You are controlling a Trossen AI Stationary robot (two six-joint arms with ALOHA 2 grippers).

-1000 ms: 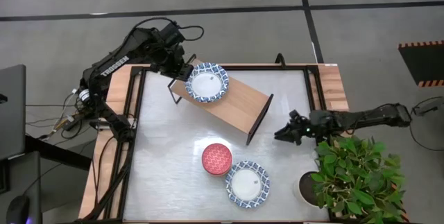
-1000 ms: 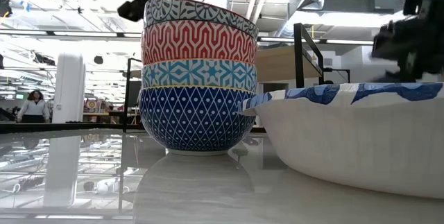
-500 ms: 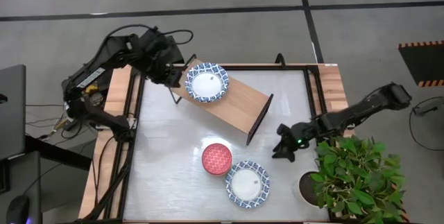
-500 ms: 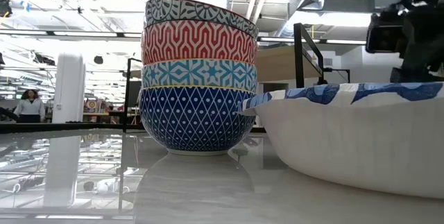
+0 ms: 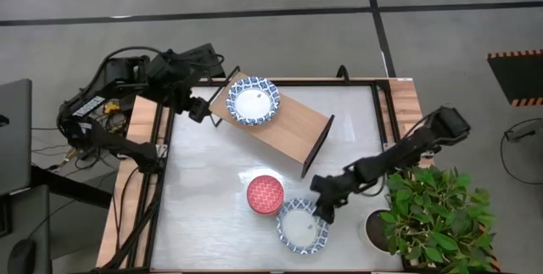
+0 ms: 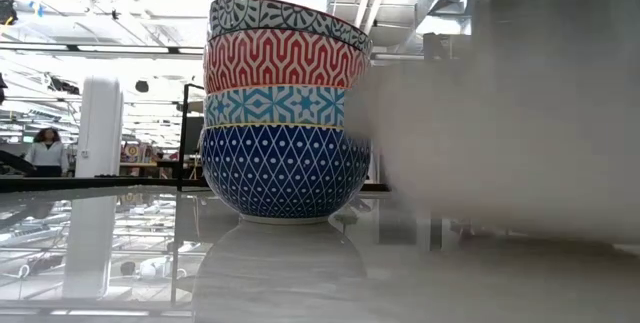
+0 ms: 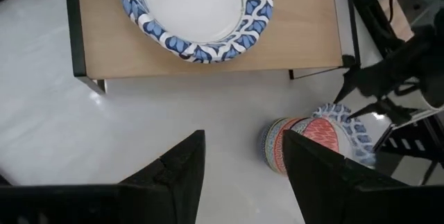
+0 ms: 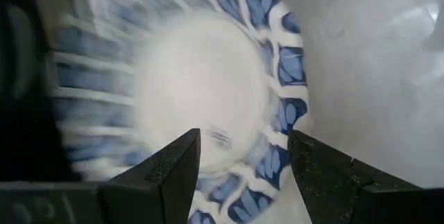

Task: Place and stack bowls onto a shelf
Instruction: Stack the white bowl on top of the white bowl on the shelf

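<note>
A white bowl with a blue rim [image 5: 253, 101] [image 7: 194, 9] sits on its base at the left end of the light-wood shelf [image 5: 293, 130]. My left gripper [image 5: 197, 109] [image 7: 243, 168] is open and hangs just off that end, touching nothing. A stack of patterned bowls [image 5: 265, 193] [image 6: 285, 113] with a red inside stands on the table. To its right rests a second white, blue-rimmed bowl [image 5: 299, 227] [image 8: 201, 78]. My right gripper [image 5: 321, 206] [image 8: 243, 158] is open over this bowl's far-right rim. In the low view the bowl [image 6: 500, 113] is only a pale smear. My right gripper comes slanting down from the table's right at the far-right rim [image 5: 316, 215] of the white bowl on the table, with its fingers [image 8: 173, 161] spread astride the rim. I cannot tell whether a finger touches the rim.
A potted plant [image 5: 433, 215] stands at the table's right near corner, close beside my right arm. The shelf lies slantwise across the far half of the table, and its right part is bare board. The black table frame [image 5: 165, 164] runs along the edges.
My left gripper has drawn back from the bowl on the shelf, toward the table's left edge and a little nearer, and stays open. My right gripper has swung down toward the table's near-left, onto the white bowl. That bowl, sharp before, now smears in the low view.
</note>
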